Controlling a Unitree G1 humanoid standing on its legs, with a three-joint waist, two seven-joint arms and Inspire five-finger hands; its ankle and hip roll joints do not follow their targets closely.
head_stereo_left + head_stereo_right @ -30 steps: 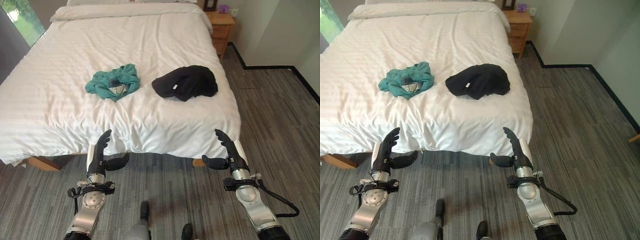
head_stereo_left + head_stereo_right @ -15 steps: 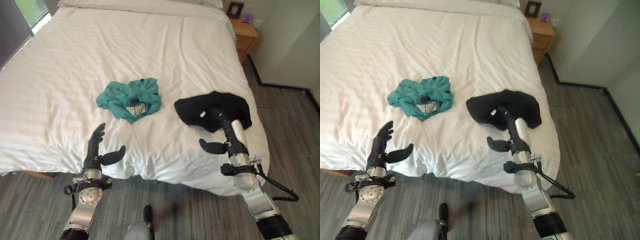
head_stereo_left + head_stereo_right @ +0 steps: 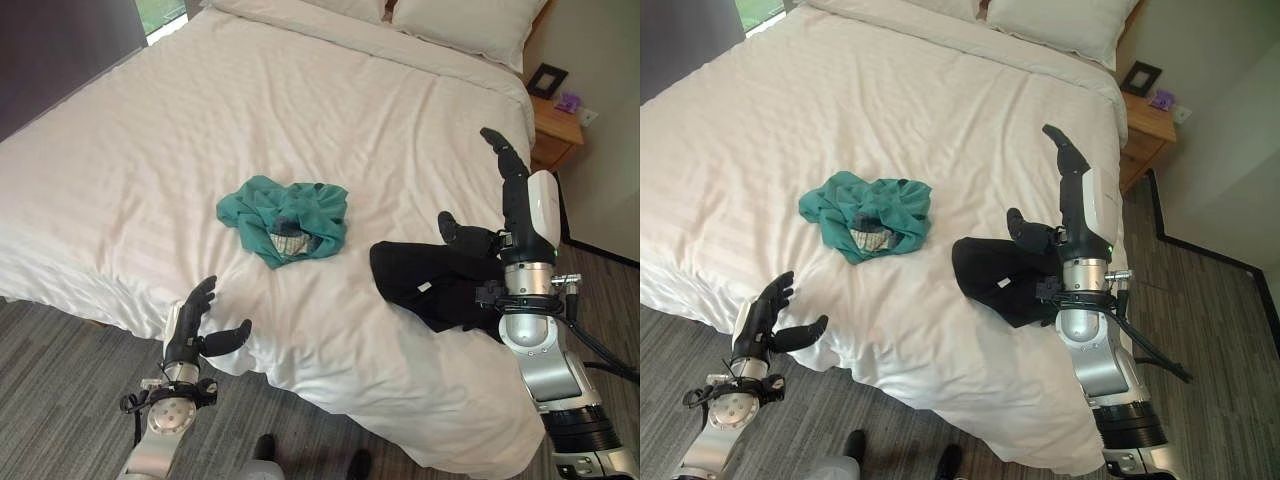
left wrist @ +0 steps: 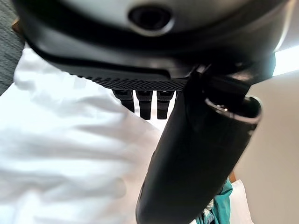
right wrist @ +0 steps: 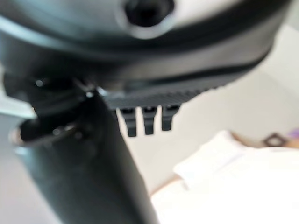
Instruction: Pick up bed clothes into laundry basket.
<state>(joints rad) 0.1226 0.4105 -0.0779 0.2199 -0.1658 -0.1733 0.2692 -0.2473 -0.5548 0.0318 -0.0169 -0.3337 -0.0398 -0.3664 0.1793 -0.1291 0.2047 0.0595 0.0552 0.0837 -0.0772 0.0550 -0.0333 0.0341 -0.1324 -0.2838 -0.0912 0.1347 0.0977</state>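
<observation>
A crumpled teal garment (image 3: pixel 285 217) lies near the middle of the white bed (image 3: pixel 150 160). A black garment (image 3: pixel 430 285) lies to its right, close to the bed's near right corner. My right hand (image 3: pixel 510 190) is raised over the black garment with fingers straight and thumb spread, holding nothing; in the right wrist view its fingers (image 5: pixel 148 116) stick out straight. My left hand (image 3: pixel 192 325) hovers open at the bed's near edge, left of and nearer than the teal garment; its straight fingers (image 4: pixel 145 103) show over the white cover in the left wrist view.
Two pillows (image 3: pixel 465 25) lie at the head of the bed. A wooden nightstand (image 3: pixel 556 128) with a small frame and a purple object stands at the far right. Grey striped floor (image 3: pixel 60 370) runs along the bed's near side.
The camera has moved closer and the view has shifted. My right hand has risen from the black garment's near edge to above it. My left hand stays open by the bed's edge.
</observation>
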